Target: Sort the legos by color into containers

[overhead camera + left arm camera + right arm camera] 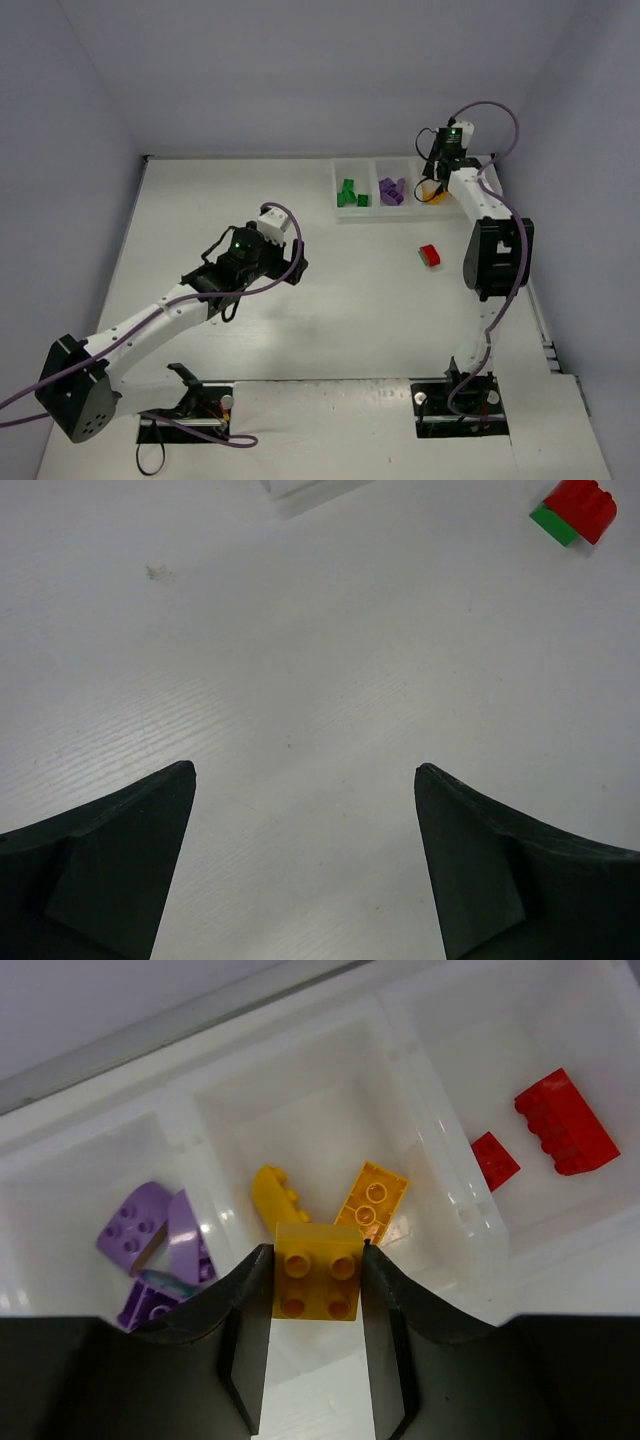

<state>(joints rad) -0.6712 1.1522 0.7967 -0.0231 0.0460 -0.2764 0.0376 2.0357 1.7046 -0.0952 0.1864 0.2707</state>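
Observation:
My right gripper is shut on a yellow brick and holds it over the yellow compartment of the white tray, where two more orange-yellow bricks lie. Purple bricks fill the compartment to the left, red bricks the one to the right. In the top view the tray holds green bricks and purple bricks, with the right gripper above it. A red-and-green clump lies on the table; it also shows in the left wrist view. My left gripper is open and empty over bare table.
The white table is walled at the back and both sides. The left arm stretches across the left middle. The right arm's elbow hangs just right of the red-and-green clump.

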